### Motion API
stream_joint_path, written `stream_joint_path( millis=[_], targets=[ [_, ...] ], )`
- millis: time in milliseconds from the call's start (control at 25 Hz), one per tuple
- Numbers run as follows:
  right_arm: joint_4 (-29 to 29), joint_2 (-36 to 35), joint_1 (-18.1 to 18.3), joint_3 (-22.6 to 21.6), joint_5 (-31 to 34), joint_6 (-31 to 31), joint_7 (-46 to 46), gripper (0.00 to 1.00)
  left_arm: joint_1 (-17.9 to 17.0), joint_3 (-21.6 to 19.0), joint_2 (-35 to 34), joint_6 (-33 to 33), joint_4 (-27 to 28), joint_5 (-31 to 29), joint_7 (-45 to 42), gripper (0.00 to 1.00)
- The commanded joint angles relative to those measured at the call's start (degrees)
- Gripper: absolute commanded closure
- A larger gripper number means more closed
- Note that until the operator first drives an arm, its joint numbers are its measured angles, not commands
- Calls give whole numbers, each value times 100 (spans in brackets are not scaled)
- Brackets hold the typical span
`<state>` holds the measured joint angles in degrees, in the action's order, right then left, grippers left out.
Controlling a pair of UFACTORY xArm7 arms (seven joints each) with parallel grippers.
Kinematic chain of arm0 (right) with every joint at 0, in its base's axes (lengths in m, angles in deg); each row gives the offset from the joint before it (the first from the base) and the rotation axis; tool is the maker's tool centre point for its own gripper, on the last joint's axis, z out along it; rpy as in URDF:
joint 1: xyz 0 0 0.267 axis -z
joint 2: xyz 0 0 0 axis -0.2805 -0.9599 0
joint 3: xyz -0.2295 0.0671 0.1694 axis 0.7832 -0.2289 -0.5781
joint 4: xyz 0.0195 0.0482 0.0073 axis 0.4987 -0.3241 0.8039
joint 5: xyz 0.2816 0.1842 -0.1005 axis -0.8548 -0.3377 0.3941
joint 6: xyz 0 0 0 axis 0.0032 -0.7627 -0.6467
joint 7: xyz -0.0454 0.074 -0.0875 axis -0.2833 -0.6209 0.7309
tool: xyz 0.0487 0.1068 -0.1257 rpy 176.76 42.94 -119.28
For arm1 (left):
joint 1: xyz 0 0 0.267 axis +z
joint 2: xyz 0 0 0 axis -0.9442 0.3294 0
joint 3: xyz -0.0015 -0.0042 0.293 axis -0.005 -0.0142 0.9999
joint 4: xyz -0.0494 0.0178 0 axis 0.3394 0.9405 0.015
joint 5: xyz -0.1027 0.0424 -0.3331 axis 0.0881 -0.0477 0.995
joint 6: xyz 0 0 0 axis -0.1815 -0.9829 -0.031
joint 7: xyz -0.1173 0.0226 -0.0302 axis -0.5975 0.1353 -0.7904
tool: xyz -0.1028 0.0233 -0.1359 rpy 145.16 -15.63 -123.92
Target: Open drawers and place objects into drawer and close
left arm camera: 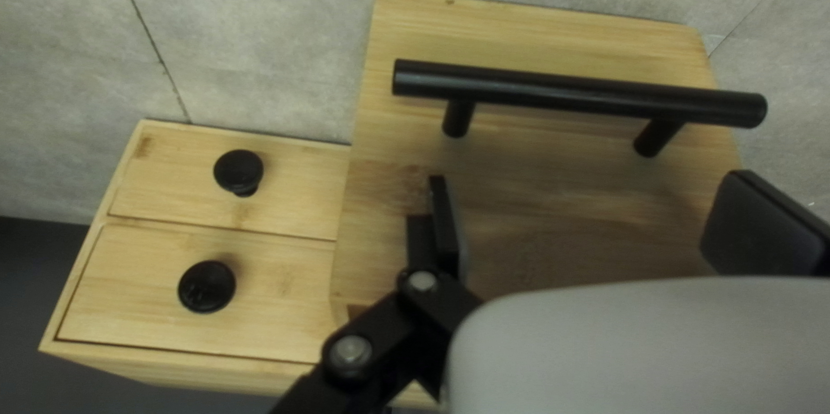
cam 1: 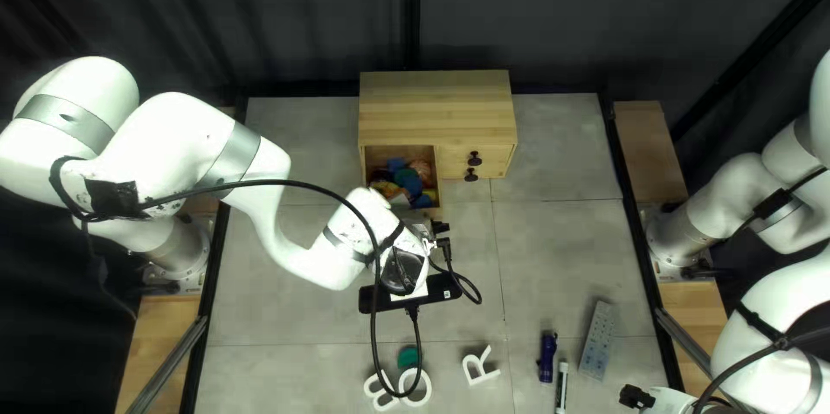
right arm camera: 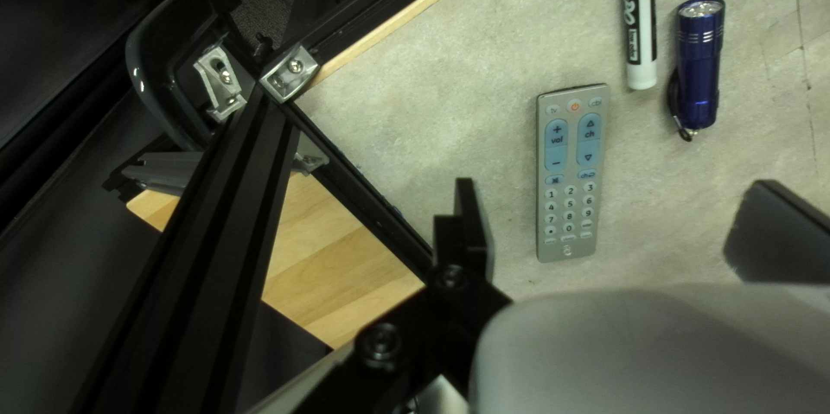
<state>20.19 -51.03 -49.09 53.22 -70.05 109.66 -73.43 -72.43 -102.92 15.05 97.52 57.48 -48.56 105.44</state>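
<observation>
A wooden cabinet stands at the table's far edge. Its left drawer is pulled out and holds several colourful soft-looking objects. My left gripper is just in front of that drawer. In the left wrist view my left gripper is open over the large drawer's front, with the black bar handle ahead of its fingers, untouched. My right gripper is low at the right of the top left view. The right wrist view shows my right gripper open, the grey remote ahead of it.
Two small drawers with round knobs are shut beside the large one. A blue flashlight, a marker, white letters including an R, and a green object lie near the table's front. A metal frame borders the right side.
</observation>
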Motion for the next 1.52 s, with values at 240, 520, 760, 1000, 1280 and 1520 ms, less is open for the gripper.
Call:
stream_joint_path(
  millis=[240, 520, 760, 1000, 1280, 1520],
  targets=[
    [0, 0, 0, 0, 0, 0, 0, 0, 56, 2, -114, -103, -112, 48, 117, 0],
    [0, 0, 0, 0, 0, 0, 0, 0, 78, -14, -138, -129, -96, 112, 256, 0],
    [0, 0, 0, 0, 0, 0, 0, 0, 106, -7, -156, -146, -96, 141, 340, 0],
    [0, 0, 0, 0, 0, 0, 0, 0, 95, -8, -147, -202, -133, 86, 305, 0],
    [0, 0, 0, 0, 0, 0, 0, 0, 92, 4, -150, -288, -235, -20, 250, 0],
    [0, 0, 0, 0, 0, 0, 0, 0, 87, 11, -178, -235, -266, -68, 253, 0]
  ],
)
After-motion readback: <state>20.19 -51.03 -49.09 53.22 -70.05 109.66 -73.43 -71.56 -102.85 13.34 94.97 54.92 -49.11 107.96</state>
